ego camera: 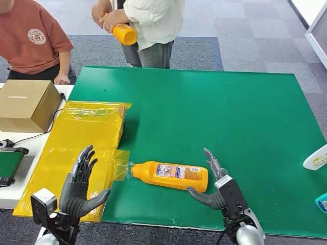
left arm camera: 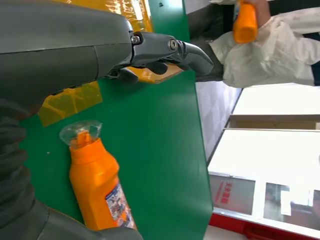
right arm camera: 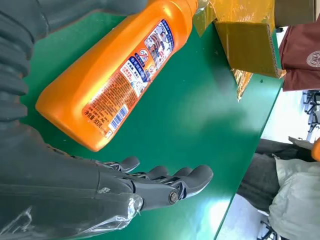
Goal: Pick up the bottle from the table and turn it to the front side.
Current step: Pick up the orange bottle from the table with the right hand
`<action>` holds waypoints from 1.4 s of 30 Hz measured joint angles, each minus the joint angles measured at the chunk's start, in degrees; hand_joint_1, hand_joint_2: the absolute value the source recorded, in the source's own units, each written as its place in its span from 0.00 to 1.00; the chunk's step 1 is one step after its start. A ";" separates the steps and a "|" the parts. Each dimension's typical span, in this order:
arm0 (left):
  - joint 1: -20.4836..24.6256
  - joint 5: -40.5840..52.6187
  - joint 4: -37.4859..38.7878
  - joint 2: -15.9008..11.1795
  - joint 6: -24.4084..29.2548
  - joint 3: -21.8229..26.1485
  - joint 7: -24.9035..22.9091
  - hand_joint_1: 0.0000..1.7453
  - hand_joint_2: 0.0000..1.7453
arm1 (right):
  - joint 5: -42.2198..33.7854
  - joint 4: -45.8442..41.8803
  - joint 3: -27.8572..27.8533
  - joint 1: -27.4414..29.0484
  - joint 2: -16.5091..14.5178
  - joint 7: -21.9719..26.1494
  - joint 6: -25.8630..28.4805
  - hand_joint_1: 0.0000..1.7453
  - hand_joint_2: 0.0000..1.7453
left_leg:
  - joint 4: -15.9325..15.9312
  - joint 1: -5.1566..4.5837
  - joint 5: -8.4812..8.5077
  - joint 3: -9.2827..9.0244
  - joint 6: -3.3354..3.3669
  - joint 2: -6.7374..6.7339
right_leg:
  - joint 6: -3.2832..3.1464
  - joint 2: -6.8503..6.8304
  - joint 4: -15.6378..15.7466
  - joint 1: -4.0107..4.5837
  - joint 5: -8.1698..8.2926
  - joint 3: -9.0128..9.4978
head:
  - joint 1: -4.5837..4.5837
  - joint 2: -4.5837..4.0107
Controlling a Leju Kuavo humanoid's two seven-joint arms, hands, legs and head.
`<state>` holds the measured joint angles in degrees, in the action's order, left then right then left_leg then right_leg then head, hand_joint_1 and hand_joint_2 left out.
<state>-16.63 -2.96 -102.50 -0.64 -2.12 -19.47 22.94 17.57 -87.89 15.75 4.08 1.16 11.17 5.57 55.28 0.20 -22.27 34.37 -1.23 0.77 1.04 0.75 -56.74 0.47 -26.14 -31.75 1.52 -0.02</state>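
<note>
Bottle lying flat on the green mat, both my hands empty.

The orange bottle lies on its side on the green mat, label up. My right hand, fingers spread, sits at the bottle's base, its thumb above it; my left hand, fingers apart, hovers beyond its cap.

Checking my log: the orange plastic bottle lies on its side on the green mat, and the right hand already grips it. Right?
Not quite. The orange plastic bottle does lie on its side on the green mat, but the right hand is open beside its base, gripping nothing; the head view and right wrist view show this.
</note>
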 joint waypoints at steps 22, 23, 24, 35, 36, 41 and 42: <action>0.95 11.98 8.61 -0.02 1.46 2.34 0.70 0.00 1.00 | 17.86 6.18 3.17 -2.22 -1.35 -0.71 4.91 0.00 1.00 | 0.00 0.00 0.00 0.00 0.00 0.00 | 0.00 0.00 0.00 0.00 0.00 0.00 | -0.01 0.01; 0.95 12.04 8.58 0.01 1.08 2.34 0.64 0.00 1.00 | 20.72 6.48 3.52 -2.30 -1.35 -1.66 5.51 0.00 1.00 | 0.00 0.00 0.00 0.00 0.00 0.00 | 0.00 0.00 0.00 0.00 0.00 0.00 | -0.01 0.01; 0.95 12.09 8.48 0.06 0.74 2.34 0.58 0.00 1.00 | 23.54 6.79 3.87 -2.34 -1.35 -2.52 6.07 0.00 1.00 | 0.00 0.00 0.00 0.00 0.00 0.00 | 0.00 0.00 0.00 0.00 0.00 -0.01 | -0.01 0.02; 1.27 11.55 4.79 1.38 -2.98 2.33 0.32 0.00 1.00 | 45.32 10.85 8.13 -3.44 -1.34 -9.11 10.39 0.00 1.00 | 0.00 0.00 0.00 -0.01 0.00 0.00 | 0.00 0.00 0.00 0.00 0.00 0.00 | -0.01 0.01; 1.41 11.41 4.38 1.53 -3.47 2.29 0.32 0.00 1.00 | 48.06 11.51 8.56 -3.76 -1.33 -9.94 10.89 0.00 1.00 | 0.00 0.00 0.00 -0.01 0.00 0.00 | 0.00 0.00 0.00 0.00 0.00 0.00 | 0.00 0.01; 2.41 10.71 3.09 2.11 -5.24 1.43 0.18 0.00 1.00 | 60.39 16.39 11.04 -6.42 -1.32 -13.78 12.94 0.00 1.00 | 0.00 0.00 0.02 -0.07 0.01 -0.01 | 0.01 0.00 0.00 0.00 0.03 0.05 | -0.01 0.01; 2.60 10.66 3.02 2.21 -5.37 1.21 0.15 0.00 1.00 | 61.22 17.33 11.44 -6.95 -1.33 -14.09 13.20 0.00 1.00 | 0.00 0.00 0.02 -0.08 0.01 -0.01 | 0.01 0.00 0.00 0.00 0.03 0.06 | -0.01 0.01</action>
<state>-14.03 7.70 -99.47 1.56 -7.49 -18.27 23.09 78.80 -70.55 27.19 -2.87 -0.17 -2.92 18.77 55.28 0.20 -22.25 34.28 -1.22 0.76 1.06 0.76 -56.74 0.47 -26.11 -31.69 1.51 -0.02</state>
